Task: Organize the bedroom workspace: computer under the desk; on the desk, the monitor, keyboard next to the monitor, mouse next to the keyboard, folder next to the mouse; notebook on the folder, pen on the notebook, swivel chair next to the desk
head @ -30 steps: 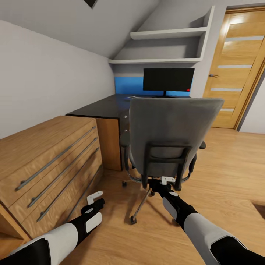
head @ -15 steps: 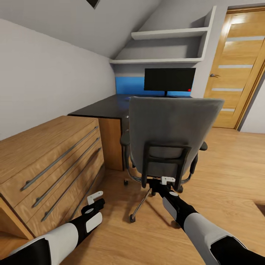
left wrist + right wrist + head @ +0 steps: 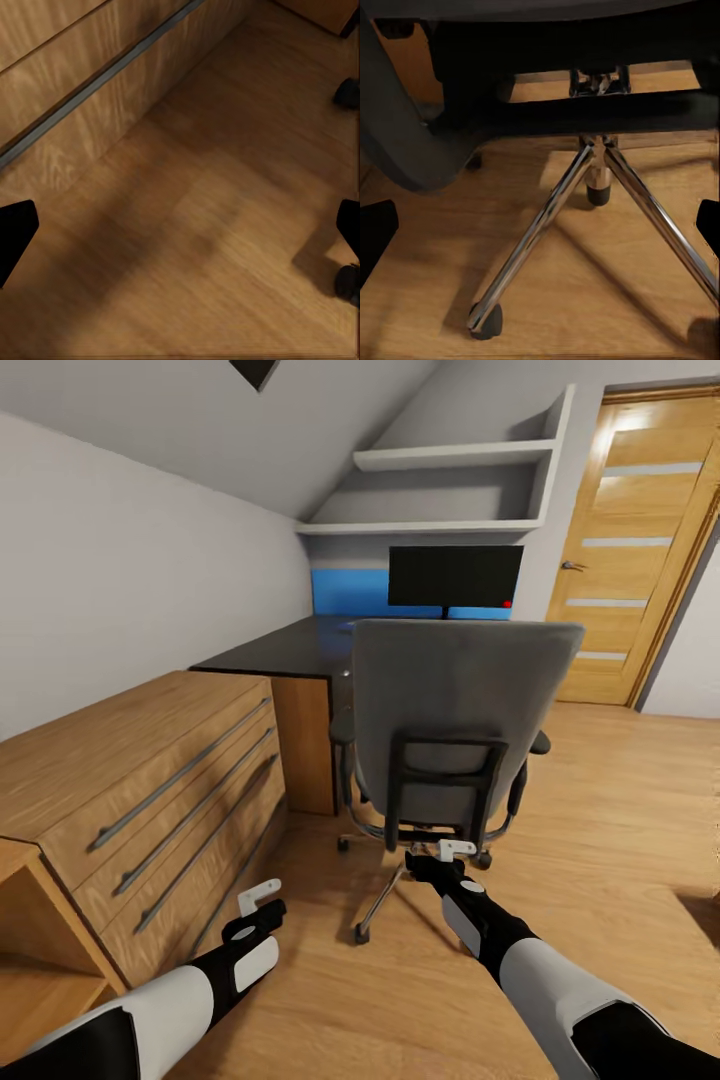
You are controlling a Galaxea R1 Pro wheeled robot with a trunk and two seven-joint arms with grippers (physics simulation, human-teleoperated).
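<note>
Sloped white ceiling and pale wood floor (image 3: 620,810) frame the bedroom. Since 1 second ago the whole view has drifted back slightly, showing more of the light-wood drawer chest (image 3: 150,790), so the base is moving, not the furniture. The grey padded swivel chair (image 3: 455,710) with its chrome star base (image 3: 585,202) stands against the glossy black desk (image 3: 290,645), the monitor (image 3: 455,576) on it. The left gripper (image 3: 258,898) and right gripper (image 3: 452,850) both hang released, holding nothing.

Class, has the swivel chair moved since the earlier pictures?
No: the swivel chair still lines up with the wooden side panel of the desk; the camera shifted instead.
</note>
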